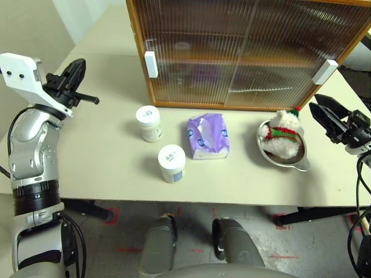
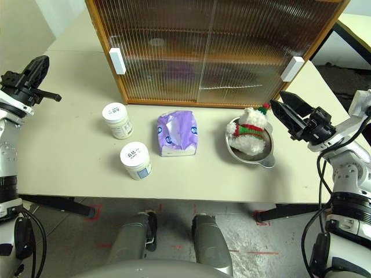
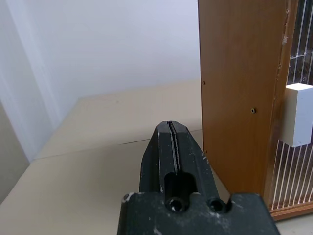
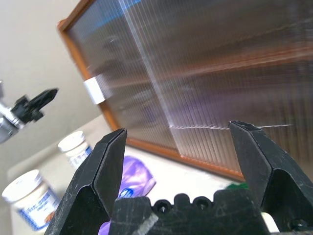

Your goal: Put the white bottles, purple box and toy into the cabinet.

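Standing shut at the back of the table [image 1: 93, 168], the cabinet [image 1: 243, 58] has both sliding doors closed. Nothing is inside yet: the purple box [image 1: 207, 136], two white bottles [image 1: 149, 123] [image 1: 172, 164] and the toy [image 1: 282, 136] in its metal bowl [image 1: 293, 162] remain out front. The left gripper [image 1: 78, 72] is pinched closed and empty; the right gripper [image 2: 293, 116] gapes wide, empty.

Two white bottles [image 1: 149, 122] [image 1: 173, 163] stood upright, left of the purple box [image 1: 208, 136] (slit up). Toy [image 1: 283, 135] sat right of it. Cabinet [image 1: 249, 52] stood beyond them, both ribbed doors shut.
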You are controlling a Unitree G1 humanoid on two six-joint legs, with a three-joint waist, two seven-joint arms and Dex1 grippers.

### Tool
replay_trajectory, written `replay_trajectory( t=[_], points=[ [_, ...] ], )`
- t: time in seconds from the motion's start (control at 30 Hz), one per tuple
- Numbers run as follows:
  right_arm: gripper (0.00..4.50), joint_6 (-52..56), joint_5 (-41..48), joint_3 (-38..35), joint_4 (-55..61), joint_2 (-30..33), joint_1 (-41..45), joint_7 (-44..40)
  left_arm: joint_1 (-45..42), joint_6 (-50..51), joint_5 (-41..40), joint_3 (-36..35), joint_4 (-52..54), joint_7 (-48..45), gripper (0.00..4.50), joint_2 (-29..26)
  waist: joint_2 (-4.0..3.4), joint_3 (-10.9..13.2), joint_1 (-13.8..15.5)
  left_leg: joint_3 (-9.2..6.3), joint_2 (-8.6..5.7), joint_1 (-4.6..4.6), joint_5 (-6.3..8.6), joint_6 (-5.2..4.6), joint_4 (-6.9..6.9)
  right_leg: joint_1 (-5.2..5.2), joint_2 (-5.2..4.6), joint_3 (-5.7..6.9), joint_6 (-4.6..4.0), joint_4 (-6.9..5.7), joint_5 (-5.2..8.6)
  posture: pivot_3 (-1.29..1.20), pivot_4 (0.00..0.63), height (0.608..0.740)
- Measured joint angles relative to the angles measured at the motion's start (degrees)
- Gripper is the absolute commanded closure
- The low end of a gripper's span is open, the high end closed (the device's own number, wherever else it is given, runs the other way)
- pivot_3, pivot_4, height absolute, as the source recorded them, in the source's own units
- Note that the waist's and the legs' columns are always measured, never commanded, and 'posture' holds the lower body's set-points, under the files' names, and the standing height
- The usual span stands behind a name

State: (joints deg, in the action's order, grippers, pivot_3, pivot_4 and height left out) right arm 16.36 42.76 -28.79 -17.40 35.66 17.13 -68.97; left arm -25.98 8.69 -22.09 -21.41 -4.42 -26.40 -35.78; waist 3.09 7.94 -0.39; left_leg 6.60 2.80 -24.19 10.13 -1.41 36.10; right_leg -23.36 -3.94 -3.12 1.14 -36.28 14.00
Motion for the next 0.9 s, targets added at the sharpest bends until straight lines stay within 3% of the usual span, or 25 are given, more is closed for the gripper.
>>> replay_trajectory(
  t=[0.23,0.9],
  points=[
    [0.0,1.91,1.58,1.48,8.02,-0.54,-0.81,-0.01,-1.37,-0.51,1.84,3.06,-1.16,-2.04,4.45,0.16,0.04,-0.07,-0.13,-0.01,-0.02,-0.02,0.0,0.0,0.01,-0.01,0.02,0.01,0.0,0.0,0.0,0.05,0.076,0.74],
    [0.0,6.76,4.49,6.92,14.85,-1.9,-2.37,-3.91,-5.78,-0.66,4.68,11.74,-2.9,-6.84,4.45,3.51,0.14,-0.38,-0.08,-0.02,-0.07,-0.04,-0.01,-0.01,0.15,0.01,0.05,0.02,0.04,-0.04,-0.04,0.06,0.074,0.74]
  ],
)
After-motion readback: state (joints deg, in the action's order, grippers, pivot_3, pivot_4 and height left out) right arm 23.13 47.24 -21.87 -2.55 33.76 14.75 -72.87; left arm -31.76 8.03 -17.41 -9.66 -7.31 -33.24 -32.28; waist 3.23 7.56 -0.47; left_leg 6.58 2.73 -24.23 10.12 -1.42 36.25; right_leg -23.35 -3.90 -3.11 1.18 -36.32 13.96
